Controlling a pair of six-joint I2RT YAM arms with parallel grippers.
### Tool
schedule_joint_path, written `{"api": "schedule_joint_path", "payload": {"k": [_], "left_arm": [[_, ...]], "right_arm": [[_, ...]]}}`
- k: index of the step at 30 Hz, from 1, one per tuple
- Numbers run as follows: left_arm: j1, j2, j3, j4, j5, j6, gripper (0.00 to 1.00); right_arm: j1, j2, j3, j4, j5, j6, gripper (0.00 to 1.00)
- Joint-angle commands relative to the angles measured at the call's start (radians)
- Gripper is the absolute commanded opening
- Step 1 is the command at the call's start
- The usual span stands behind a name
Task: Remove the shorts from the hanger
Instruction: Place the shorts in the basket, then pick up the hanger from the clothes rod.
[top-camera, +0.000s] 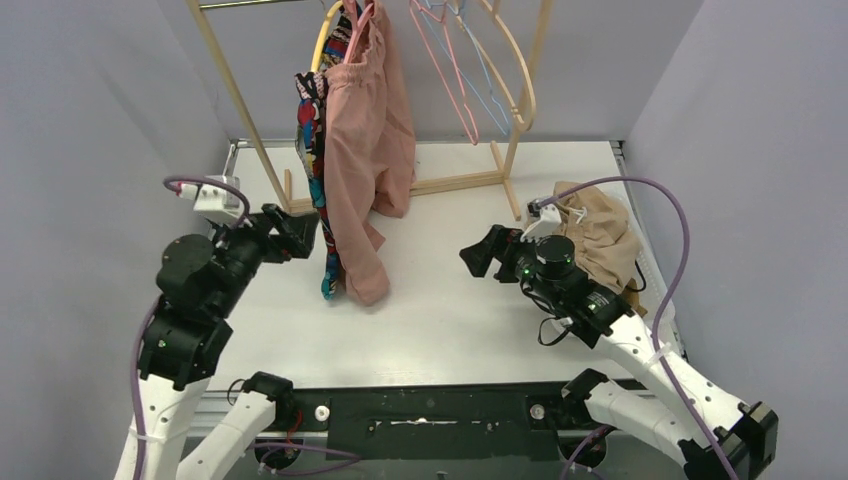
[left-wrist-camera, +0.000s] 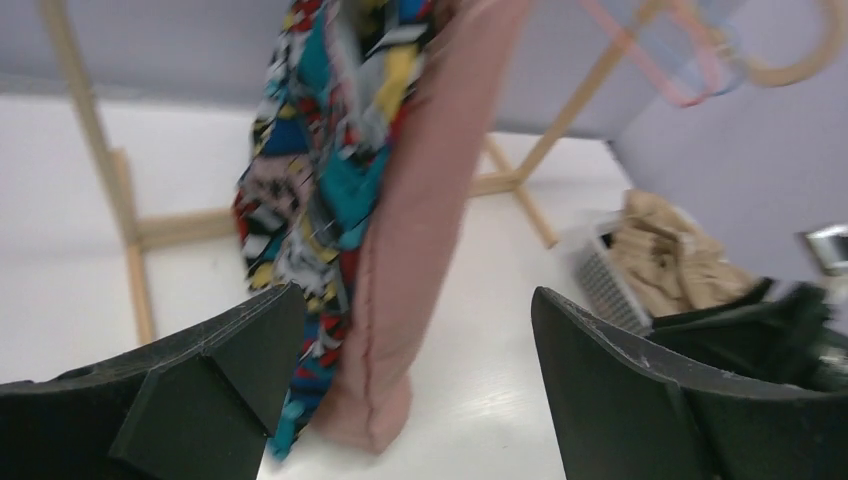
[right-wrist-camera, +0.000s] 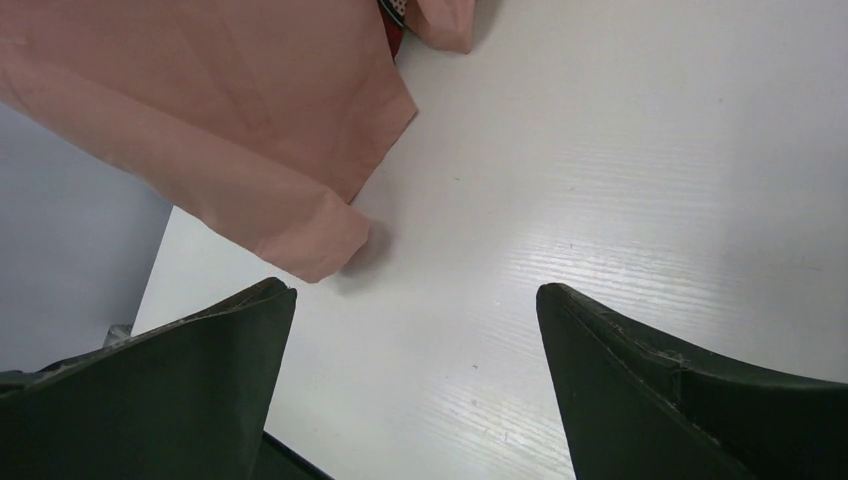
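The dusty-pink shorts (top-camera: 365, 150) & comic-print pair (top-camera: 315, 160) are seen hung on the rack (top-camera: 238, 110), hems near the counter (top-camera: 450, 320). A tan pair (top-camera: 600, 235) lies heaped at R.

Step judged: approach for a grasp. L end effector (top-camera: 298, 232) is held wide open & empty, just beside the cloth. R end effector (top-camera: 480, 255) is likewise open w/ nothing held.

Next: cloth to be pinched & pulled off the hanger.

No legible writing.

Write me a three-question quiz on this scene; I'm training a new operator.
1. True or false: the left hand is shut on the pink shorts.
2. Which pair hangs against the pink shorts? A black shorts; B comic-print shorts; C green shorts.
3. Fill in: the tan shorts lie on the robot's ___ side.
Key: 1 false, it is open; 2 B; 3 right.
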Motion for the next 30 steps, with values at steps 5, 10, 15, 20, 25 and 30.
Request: {"api": "schedule_joint_path", "payload": {"k": [5, 10, 15, 20, 25, 30], "left_arm": [[0.003, 0.235, 0.360, -0.010, 0.249, -0.051, 0.79], [0.004, 0.367, 0.508, 0.044, 0.319, -0.092, 0.74], [0.005, 0.475, 0.580, 0.064, 0.295, -0.100, 0.69], [0.005, 0.599, 0.699, 0.028, 0.316, -0.071, 0.63], [0.005, 0.641, 0.740, 0.020, 0.233, -0.050, 0.56], [0.005, 0.696, 0.791, -0.006, 0.175, 0.026, 0.47]], "right_arm": [[0.130, 0.093, 0.011, 0.097, 0.104, 0.101, 0.97], [0.168, 0.113, -0.001, 0.076, 0.119, 0.130, 0.97], [0.175, 0.112, 0.014, 0.044, 0.129, 0.129, 0.97], [0.177, 0.093, 0.021, -0.021, 0.176, 0.137, 0.97], [0.179, 0.076, 0.009, -0.052, 0.201, 0.149, 0.97], [0.180, 0.084, 0.005, -0.055, 0.203, 0.166, 0.97]]}}
